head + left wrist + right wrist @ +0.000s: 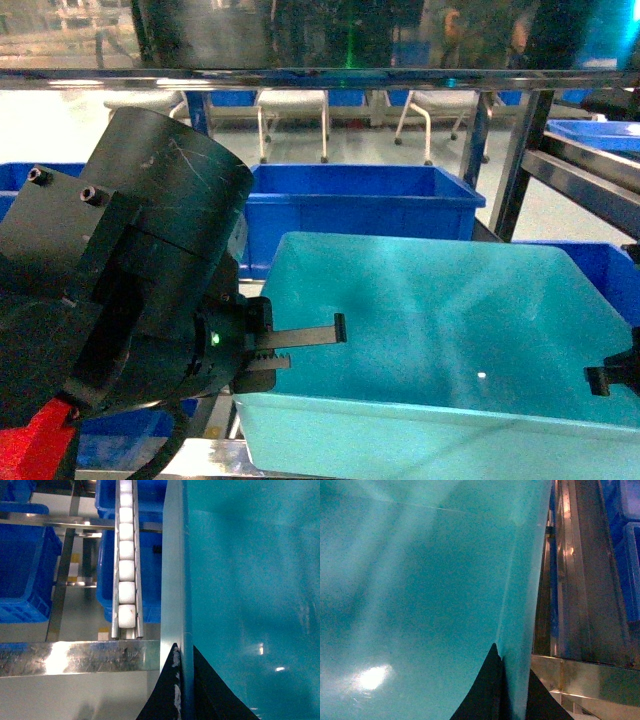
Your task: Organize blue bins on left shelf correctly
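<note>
Left gripper [183, 690] and right gripper [512, 690] each clamp a side wall of the turquoise bin [430, 330], sitting at the near rail [75, 657]; seating further back looks left to do.

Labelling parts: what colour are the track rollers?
White rollers, clearest in the left wrist view.

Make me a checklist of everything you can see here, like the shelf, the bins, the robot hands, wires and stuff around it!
Surface: left shelf has a shiny steel front rail and a track of white rollers.
Job's things: pale turquoise bin sits at the shelf front, empty inside.
Clutter: royal-blue bins stand behind and beside it.
Grippers: left gripper straddles the bin's left wall; right gripper straddles its right wall; both look shut on it.
Cables: a black one curves below the left gripper.
Surroundings: white chair legs on a pale floor beyond the rack.
</note>
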Available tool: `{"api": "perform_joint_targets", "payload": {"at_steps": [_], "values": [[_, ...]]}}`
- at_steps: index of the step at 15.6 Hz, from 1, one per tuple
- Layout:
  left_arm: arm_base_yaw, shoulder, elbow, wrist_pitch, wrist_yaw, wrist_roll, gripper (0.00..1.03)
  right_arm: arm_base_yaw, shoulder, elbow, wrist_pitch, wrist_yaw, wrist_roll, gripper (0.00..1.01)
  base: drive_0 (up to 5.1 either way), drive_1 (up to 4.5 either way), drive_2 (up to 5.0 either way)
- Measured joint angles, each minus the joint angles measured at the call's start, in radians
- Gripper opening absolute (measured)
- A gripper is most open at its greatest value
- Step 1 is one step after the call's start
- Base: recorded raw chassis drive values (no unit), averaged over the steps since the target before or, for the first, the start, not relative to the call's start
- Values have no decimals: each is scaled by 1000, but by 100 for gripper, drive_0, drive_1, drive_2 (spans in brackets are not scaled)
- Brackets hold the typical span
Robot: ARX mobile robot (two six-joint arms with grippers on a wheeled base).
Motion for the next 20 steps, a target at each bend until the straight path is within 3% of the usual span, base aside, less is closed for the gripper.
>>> {"api": "perform_joint_targets", "payload": {"at_steps": [5,11,13,15,17,20], "values": [[26,19,7,10,19,18,2,20,44,14,13,10,23,2,0,0,0],[90,73,41,8,50,71,2,73,154,95,-45,13,127,2,0,0,0],[134,73,42,15,42,77,2,105,173,179,-34,-8,74,2,0,0,0],[184,67,42,31,54,79,2,140,172,248,-17,5,43,2,0,0,0],[222,65,42,24,85,98,2,168,189,273,-53,32,43,2,0,0,0],[228,80,53,26,106,122,2,169,215,296,-71,37,55,2,0,0,0]]}}
